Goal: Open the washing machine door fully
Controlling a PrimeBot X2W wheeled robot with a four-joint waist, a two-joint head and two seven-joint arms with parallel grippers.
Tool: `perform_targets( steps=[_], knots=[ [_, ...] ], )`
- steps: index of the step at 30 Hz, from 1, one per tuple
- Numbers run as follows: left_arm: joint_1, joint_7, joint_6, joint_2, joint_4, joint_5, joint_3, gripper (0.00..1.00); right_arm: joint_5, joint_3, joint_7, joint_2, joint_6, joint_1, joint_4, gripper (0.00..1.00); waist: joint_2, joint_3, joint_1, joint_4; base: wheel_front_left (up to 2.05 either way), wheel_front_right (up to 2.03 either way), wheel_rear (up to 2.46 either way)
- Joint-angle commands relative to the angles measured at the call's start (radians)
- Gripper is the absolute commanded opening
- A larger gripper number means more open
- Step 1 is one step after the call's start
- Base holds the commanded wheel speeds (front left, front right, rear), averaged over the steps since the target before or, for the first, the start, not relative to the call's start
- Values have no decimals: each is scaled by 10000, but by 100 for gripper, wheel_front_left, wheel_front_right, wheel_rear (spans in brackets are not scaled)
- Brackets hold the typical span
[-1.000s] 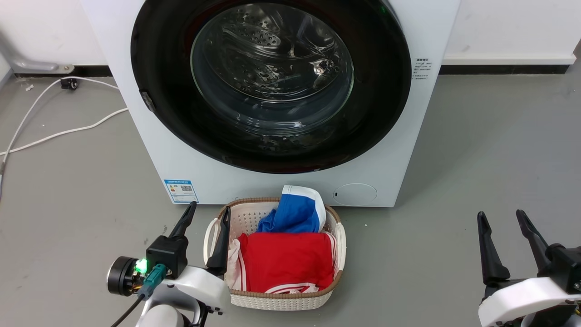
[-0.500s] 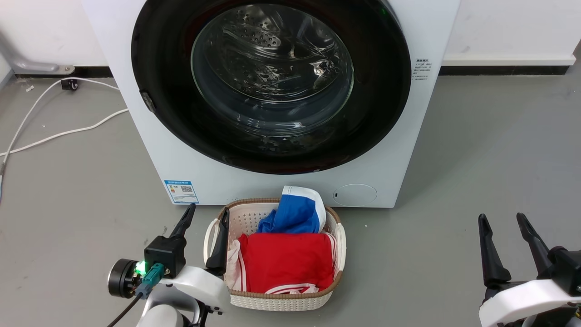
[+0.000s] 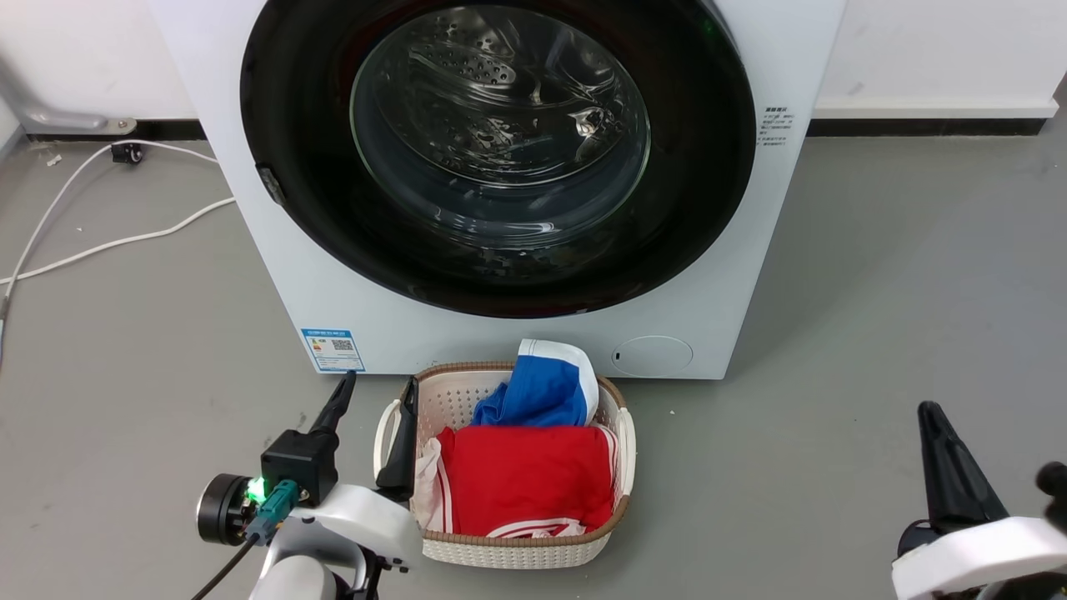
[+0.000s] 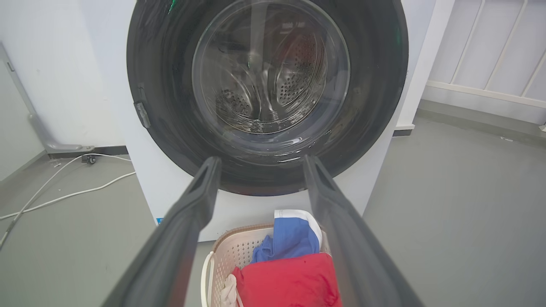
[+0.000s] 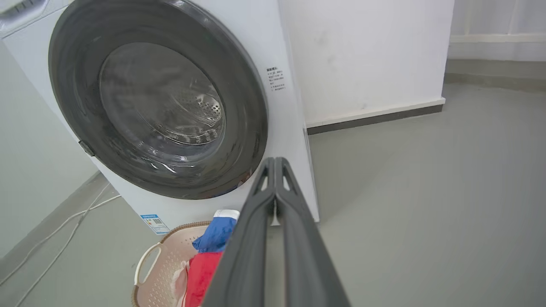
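Overrunning view's top edge: washing machine door (image 3: 500,158)

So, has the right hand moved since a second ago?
Yes, the right hand has shut and edged slightly right and down, away from the basket.

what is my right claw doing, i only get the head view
observer: The right wrist view shows the right claw shut, its fingers pressed together.
operator: is the door ajar at all
observer: From that side angle the washing machine door lies flat against the white front, no gap visible.
operator: where's the left claw aiming
observer: The left wrist view has the open left claw pointing at the door's lower rim, above the laundry basket.
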Motion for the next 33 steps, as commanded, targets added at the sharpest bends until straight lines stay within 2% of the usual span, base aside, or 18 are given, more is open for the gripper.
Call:
perform_targets(
  steps=[1,3,6,11,12,18,22,27,33],
  knots=[
    [-124,-23,26,-15,-82,-5,38,100,767,-63,-50,16,-2,-79,211,0,0,19,0,-6,0,0,0],
    [-116,-23,31,-17,-118,-1,56,100,1474,-172,-157,13,-1,-162,473,0,0,42,0,-7,0,0,0],
    [-114,-23,23,-28,-136,-9,51,100,3363,-222,-333,16,-1,-305,1084,0,0,87,0,6,0,0,0],
    [-165,-23,-22,-50,-183,-69,46,100,7685,-130,-331,15,1,-698,2213,0,0,275,0,60,0,0,0],
    [-186,-23,-16,-65,-229,-62,35,100,9513,-107,-248,10,1,-894,2559,0,0,396,0,82,0,0,0],
    [-488,-22,-43,-97,-664,-19,124,100,13607,-676,481,5,1,-1880,3069,0,0,1077,0,171,0,0,0],
    [-653,-23,-46,-122,-1073,23,216,100,14763,-1073,1020,-266,1,-2788,3374,0,0,1600,0,191,0,0,0],
    [-966,-22,-71,-168,-1462,114,289,100,15693,-1069,1663,-1081,1,-4286,3873,0,0,2348,0,200,0,0,0],
    [-1461,-23,-155,-228,-1848,183,282,100,16354,-131,2644,-2540,1,-6163,4787,0,0,3230,0,295,0,0,0]
  ],
)
